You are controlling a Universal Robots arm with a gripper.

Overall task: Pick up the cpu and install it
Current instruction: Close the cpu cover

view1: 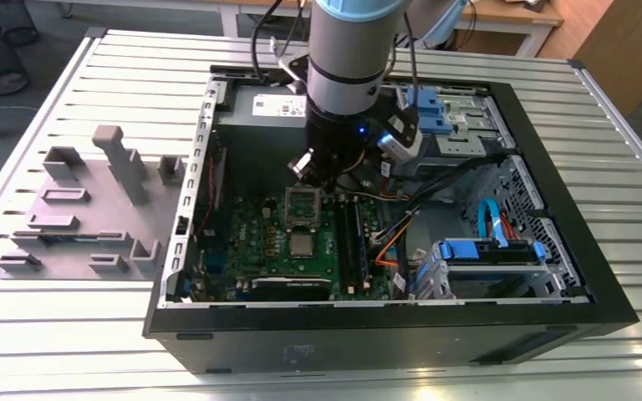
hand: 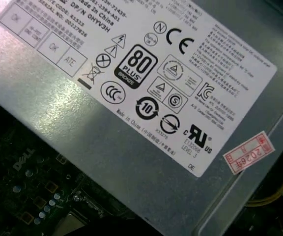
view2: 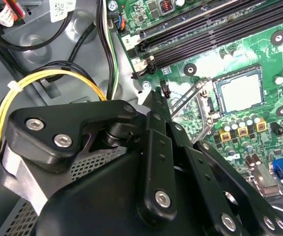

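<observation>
An open computer case [view1: 394, 313] is shown lying on a slatted metal table [view1: 76, 334], with the arm [view1: 349, 58] reaching down into it over the green motherboard [view1: 260, 251]. The gripper [view1: 318, 171] is seen above the raised socket frame [view1: 302, 205], toward the power-supply end of the board. In the second wrist view the black gripper linkage [view2: 156, 147] is visible, but its fingertips are hidden, so whether the fingers are spread or pressed together cannot be told. The cpu [view2: 238, 92] is seen lying flat in the socket on the motherboard, its silvery top facing up; in the exterior view the cpu [view1: 303, 244] lies just in front of the hinged frame, apart from the gripper. The grey power-supply box [hand: 146, 98] with its printed label is shown in the first wrist view. Lilac-grey holder blocks [view1: 87, 209] stand on the table at the exterior view's left, beside the case.
</observation>
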